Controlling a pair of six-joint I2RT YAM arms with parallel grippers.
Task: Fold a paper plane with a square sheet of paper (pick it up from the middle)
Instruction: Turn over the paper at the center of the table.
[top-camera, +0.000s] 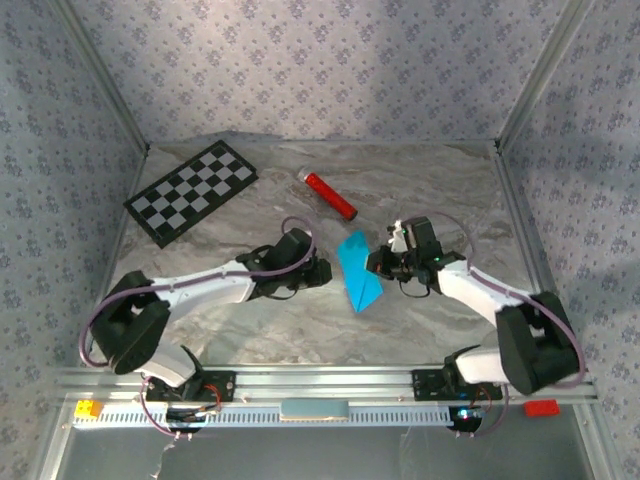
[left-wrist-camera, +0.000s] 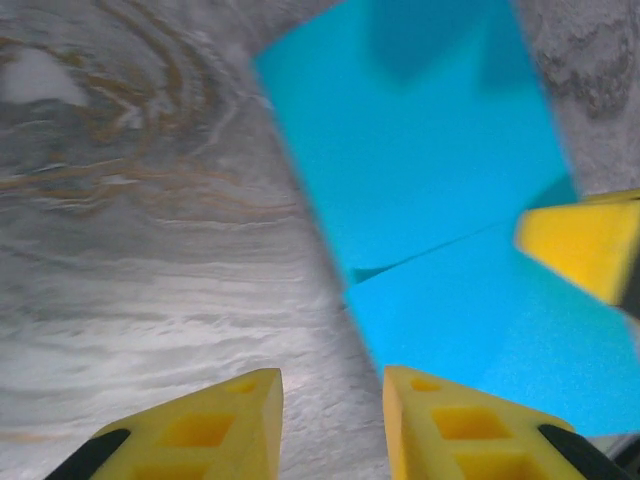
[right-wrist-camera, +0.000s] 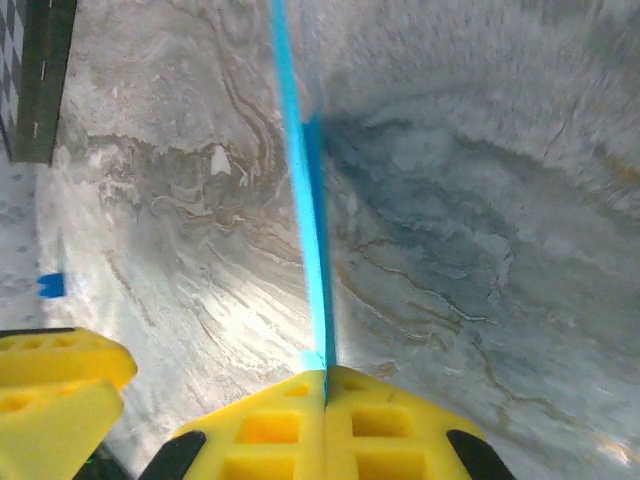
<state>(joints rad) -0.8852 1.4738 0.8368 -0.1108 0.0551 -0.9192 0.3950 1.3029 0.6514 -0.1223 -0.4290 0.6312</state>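
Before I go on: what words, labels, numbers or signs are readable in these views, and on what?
No readable text anywhere.
On the blue paper: plain, no print.
On the checkerboard: black and white squares, no letters or numbers.
On the red cylinder: no label can be made out; too small to tell.

blocked: folded paper (top-camera: 358, 272) mid-table; red cylinder (top-camera: 330, 195), checkerboard (top-camera: 190, 192) behind | open: near table (top-camera: 300, 335) strip

left arm (top-camera: 200, 288) & right arm (top-camera: 478, 288): white links, black joints; purple cables (top-camera: 85, 335) loop off each; black bases on a metal rail (top-camera: 320, 380); left tool (left-wrist-camera: 332, 385) & right tool (right-wrist-camera: 325, 378): yellow plastic fingers (left-wrist-camera: 210, 430) w/ square recesses
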